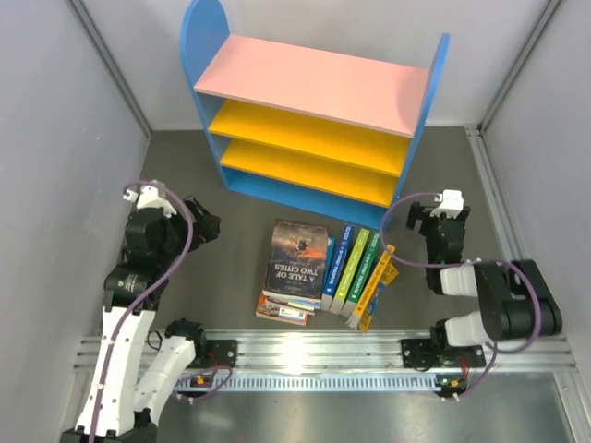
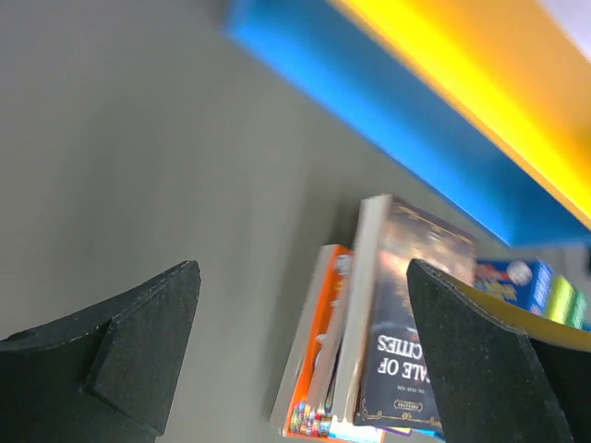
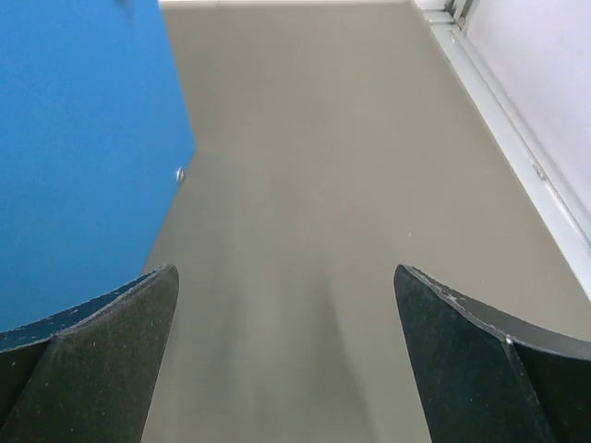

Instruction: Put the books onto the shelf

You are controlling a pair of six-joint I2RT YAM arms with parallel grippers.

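Grey table (image 1: pixel 231 242): book (image 1: pixel 298 254) "A TALE OF TWO CITIES"; left tool (image 2: pixel 303 277), right tool (image 3: pixel 284 277) wide open, empty.

A matte grey table (image 1: pixel 242 214) lies in the middle. Pale grey walls (image 1: pixel 55 111) stand at its left, right and far sides. A ribbed aluminium rail (image 1: pixel 314 353) runs along its near edge.

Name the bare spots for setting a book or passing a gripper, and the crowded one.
Bare: on the shelf, pink top board and both yellow boards; table between left gripper and books; table past the right gripper, between blue side panel and wall. Crowded: the piled books.
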